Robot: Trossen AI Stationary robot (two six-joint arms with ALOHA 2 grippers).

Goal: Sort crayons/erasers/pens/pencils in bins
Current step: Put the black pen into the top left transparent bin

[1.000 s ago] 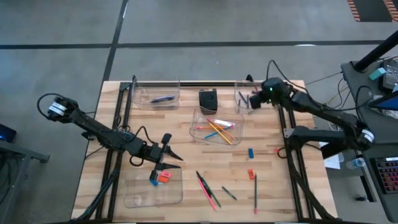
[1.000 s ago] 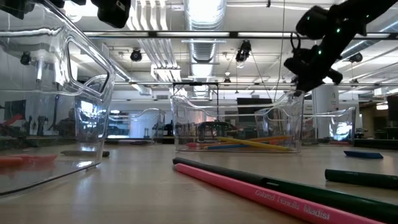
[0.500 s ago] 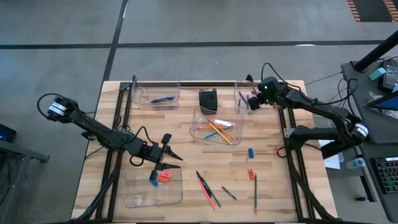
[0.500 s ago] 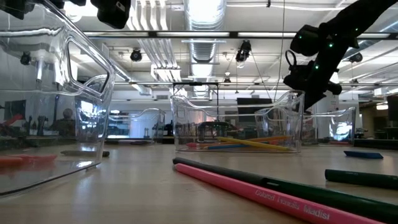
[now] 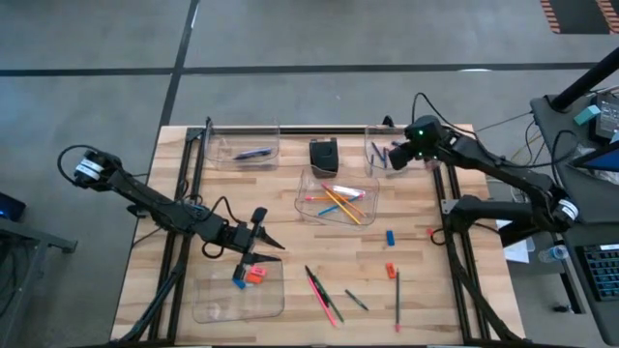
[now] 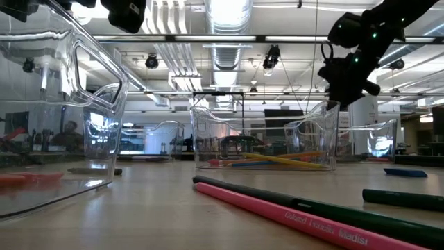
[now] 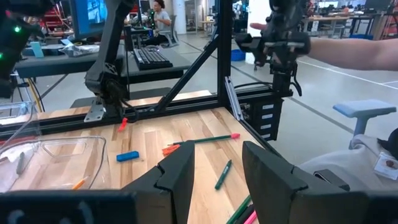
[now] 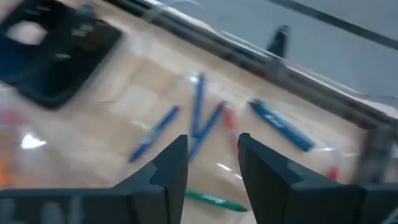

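While the right hand (image 5: 391,158) hangs released over the far-right bin (image 5: 378,142), a black box (image 5: 324,155) sits beside it — apart.

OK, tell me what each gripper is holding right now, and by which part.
Nothing is held. The right gripper hangs over the far-right bin, fingers open and empty. The left gripper waits open by the eraser bin.

A pink pencil (image 6: 291,217) lay nearest the low camera, with pale lettering printed along its barrel toward the right end. The print was soft, but the words 'Colored Pencils' could be read. No other text, label, brand, number or sign was legible on the table, bins, arms or room in any view.
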